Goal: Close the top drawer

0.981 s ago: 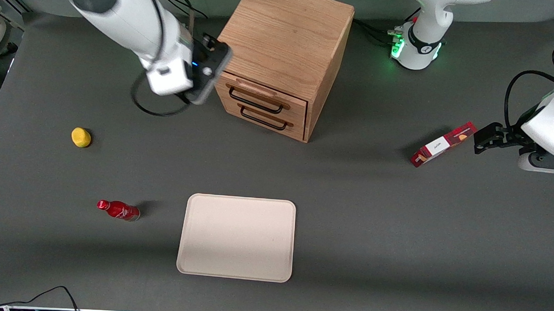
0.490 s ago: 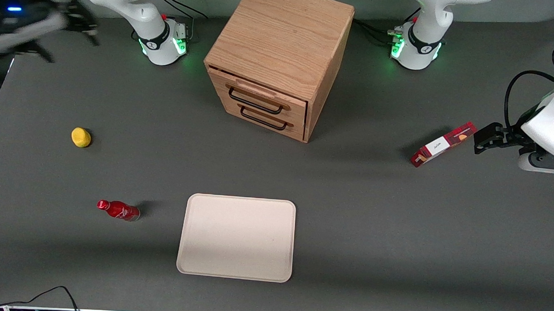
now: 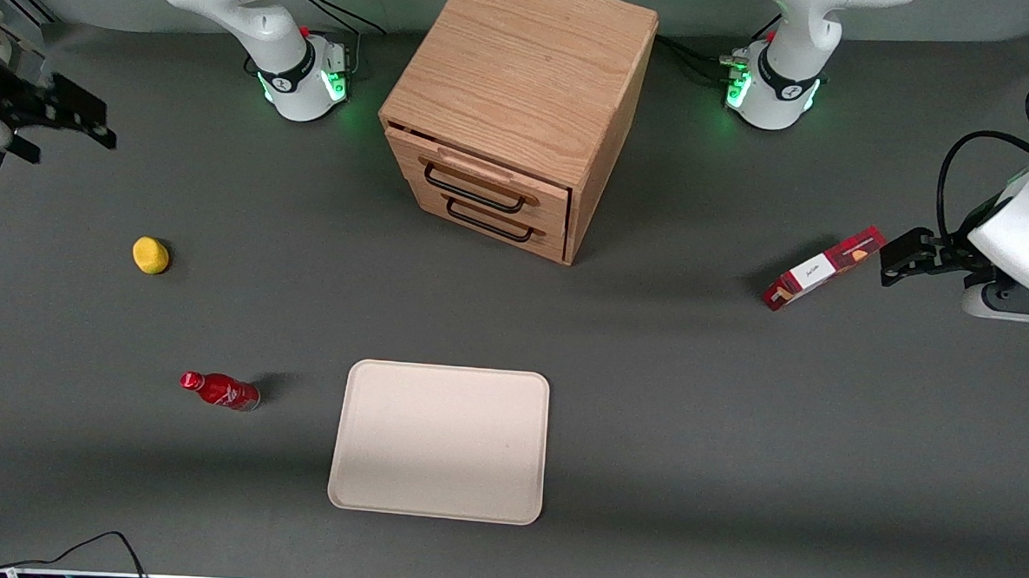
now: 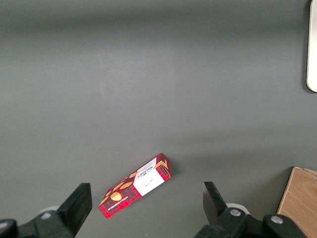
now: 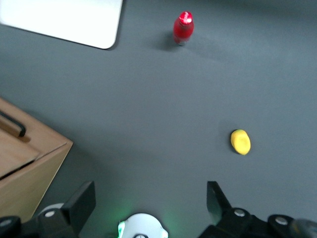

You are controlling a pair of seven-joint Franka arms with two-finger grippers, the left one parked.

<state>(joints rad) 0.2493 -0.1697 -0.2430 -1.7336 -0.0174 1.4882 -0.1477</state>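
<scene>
Oak top drawer (image 3: 477,181) nearly shut, pincer (image 3: 77,119) well apart (working arm's end), fingers spread, empty.

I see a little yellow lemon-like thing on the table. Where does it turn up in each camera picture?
Front view: the yellow thing lies toward the working arm's end, nearer the camera than the open end effector.
Right wrist view: on bare table.
Left wrist view: not in it.
Shared landmark: the red bottle.
</scene>
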